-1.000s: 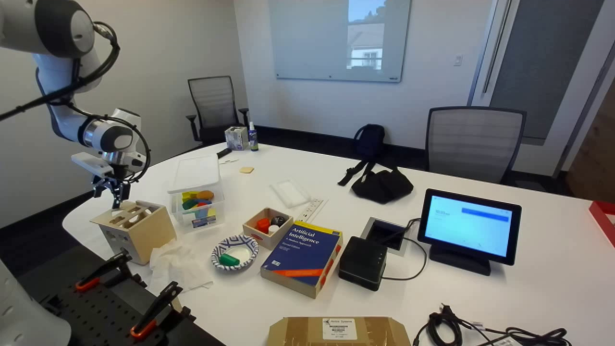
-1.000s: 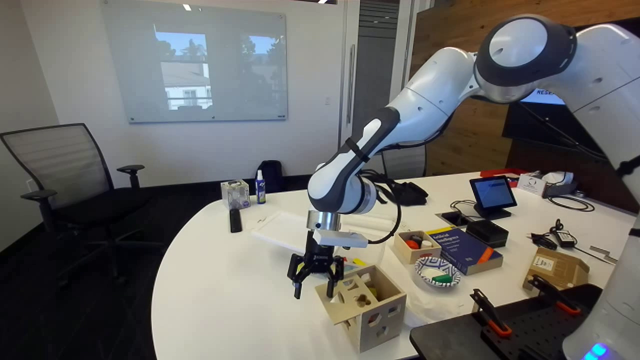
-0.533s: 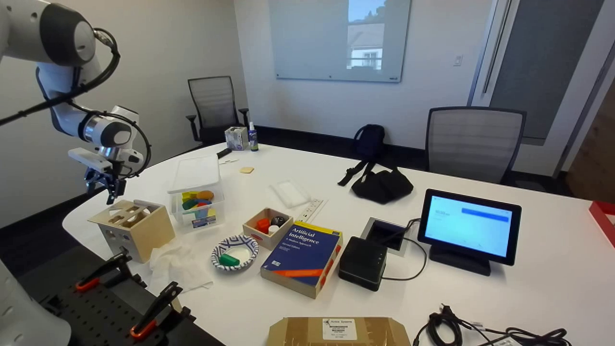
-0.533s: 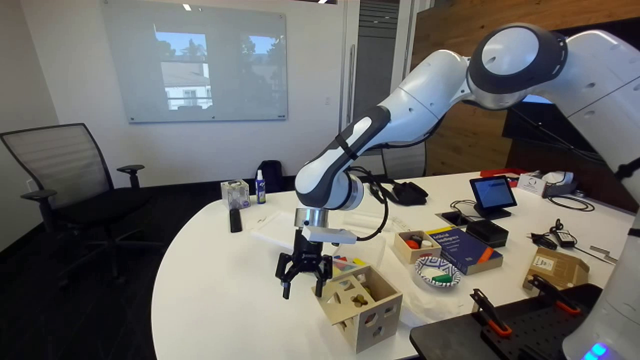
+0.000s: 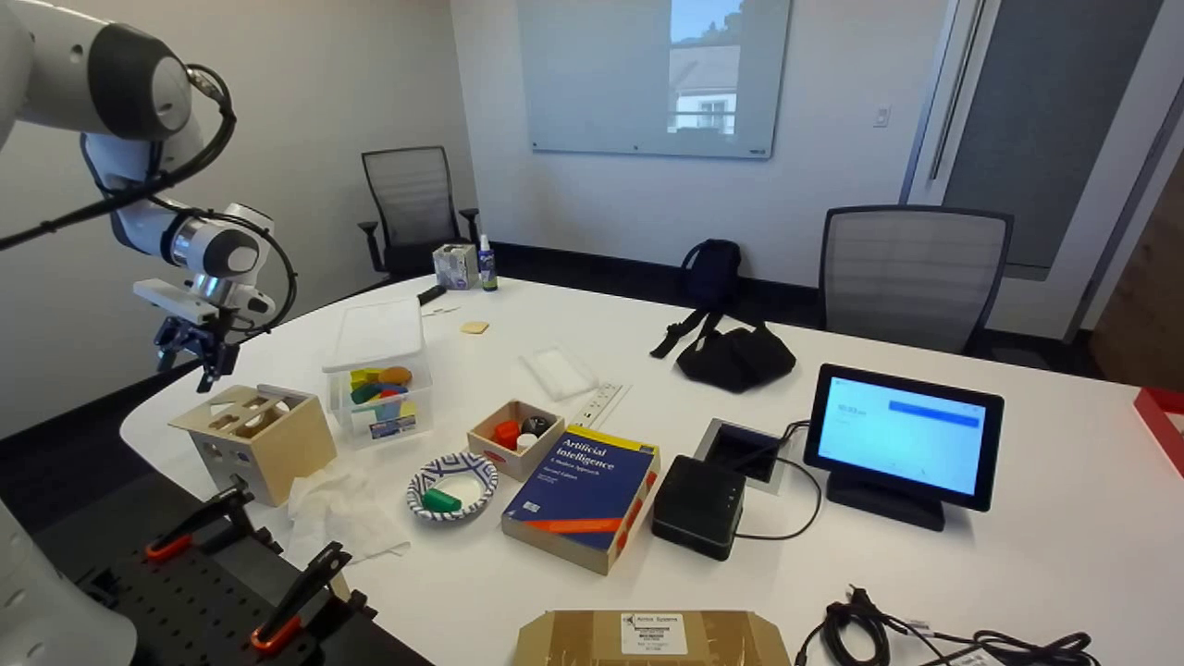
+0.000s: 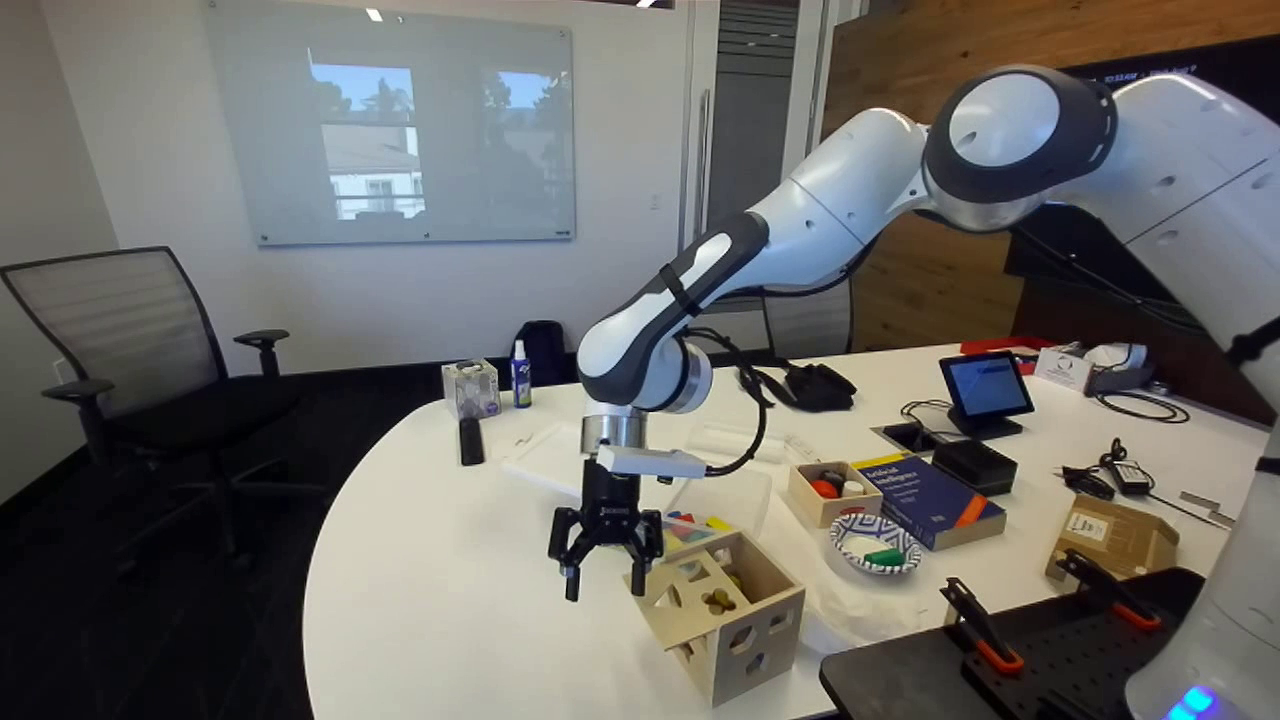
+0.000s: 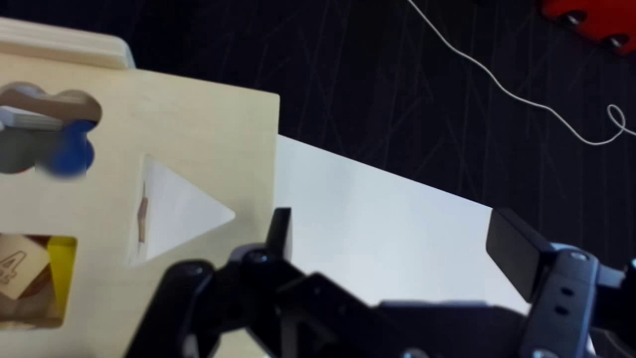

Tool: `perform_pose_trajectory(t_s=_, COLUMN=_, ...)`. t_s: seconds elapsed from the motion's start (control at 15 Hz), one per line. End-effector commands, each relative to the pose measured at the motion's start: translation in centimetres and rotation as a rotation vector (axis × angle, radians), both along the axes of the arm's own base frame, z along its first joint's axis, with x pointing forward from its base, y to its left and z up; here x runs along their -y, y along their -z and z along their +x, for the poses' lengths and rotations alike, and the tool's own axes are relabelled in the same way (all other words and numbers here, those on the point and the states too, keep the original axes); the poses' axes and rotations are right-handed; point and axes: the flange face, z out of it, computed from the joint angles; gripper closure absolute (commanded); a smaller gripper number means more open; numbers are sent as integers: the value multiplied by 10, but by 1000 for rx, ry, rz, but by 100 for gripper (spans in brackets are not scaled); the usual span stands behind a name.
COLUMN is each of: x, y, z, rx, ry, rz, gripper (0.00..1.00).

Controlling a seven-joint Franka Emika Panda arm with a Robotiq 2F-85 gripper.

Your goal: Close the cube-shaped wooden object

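Pale-wood cube [image 6: 764,641] by the table [image 6: 430,600] edge, lid [image 6: 692,613] still jutting. Claw [image 6: 605,583], spread wide and empty, has just shifted out to the lid's free edge. Push next, I'm guessing.

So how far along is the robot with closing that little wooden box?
Already done: the lid partly covers the wooden box. In hand: nothing is gripped; the claw stands open beside the lid's overhanging edge, perhaps lining up a push, though contact is unclear. Left: part of the box's top is uncovered, so the lid probably must slide across it.
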Motion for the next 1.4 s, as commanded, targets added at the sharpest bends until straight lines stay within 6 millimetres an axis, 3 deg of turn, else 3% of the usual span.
perform_pose_trajectory(t_s=0.0, x=-5, y=8, z=10, rx=-71, ry=-33, rz=-4, gripper=0)
perform_pose_trajectory(t_s=0.33, x=-11, y=17, z=14, rx=-170, ry=-108, rz=18, gripper=0)
perform_pose_trajectory(t_s=0.93, x=-9, y=21, z=16, rx=-156, ry=-98, rz=18, gripper=0)
perform_pose_trajectory(t_s=1.33, x=-24, y=39, z=-17, rx=-129, ry=-56, rz=-12, gripper=0)
